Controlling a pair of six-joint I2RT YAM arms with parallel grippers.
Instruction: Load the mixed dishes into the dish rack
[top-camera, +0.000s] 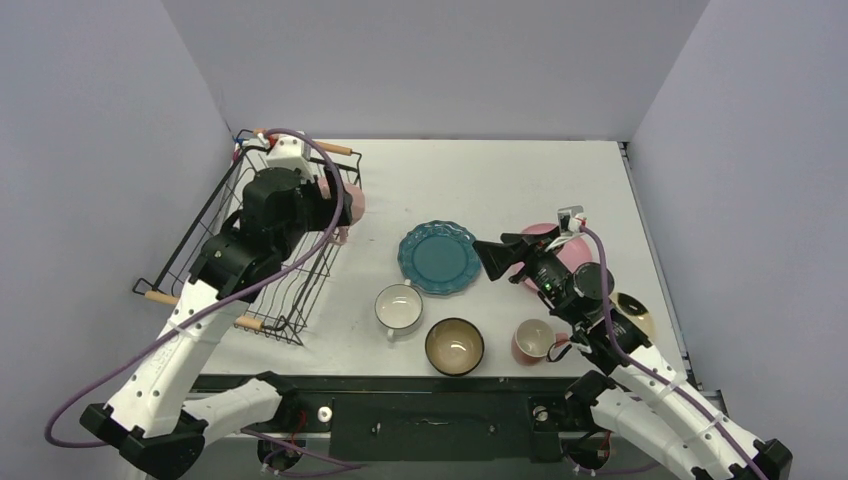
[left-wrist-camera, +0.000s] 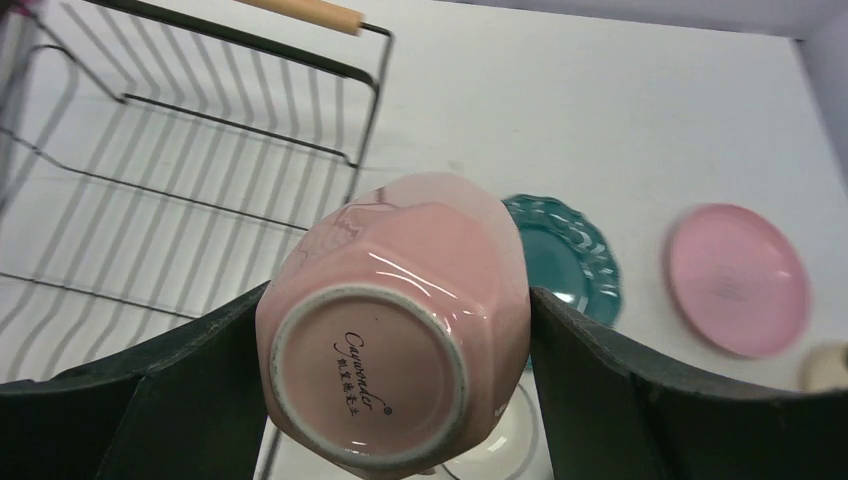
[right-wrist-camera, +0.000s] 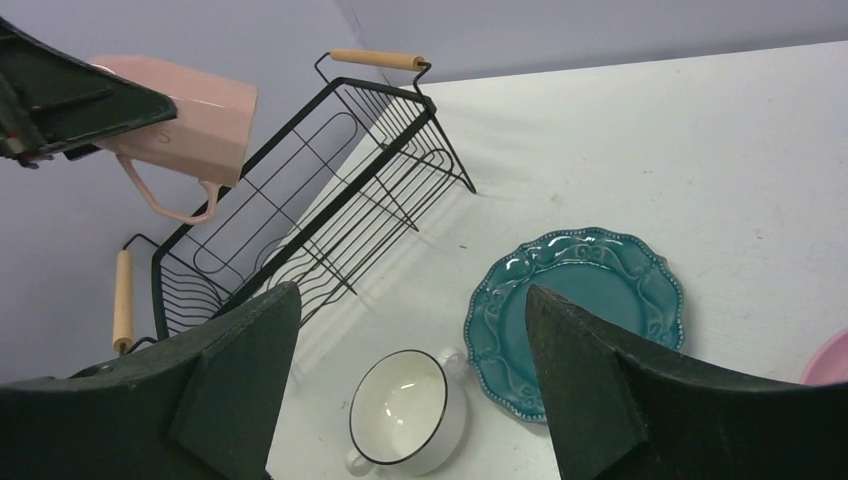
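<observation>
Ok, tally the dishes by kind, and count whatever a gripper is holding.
Plates: 3 (teal plate, pink plate, cream plate)
Mugs: 3 (held pink mug in left gripper, table pink mug, white mug)
Bowls: 1 (dark bowl)
Total: 7

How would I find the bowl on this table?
Start at the teal scalloped plate on the table. Toward the near edge sit a white mug and a pink mug; the bowl lies between them: dark outside, cream inside, no handle.
</observation>
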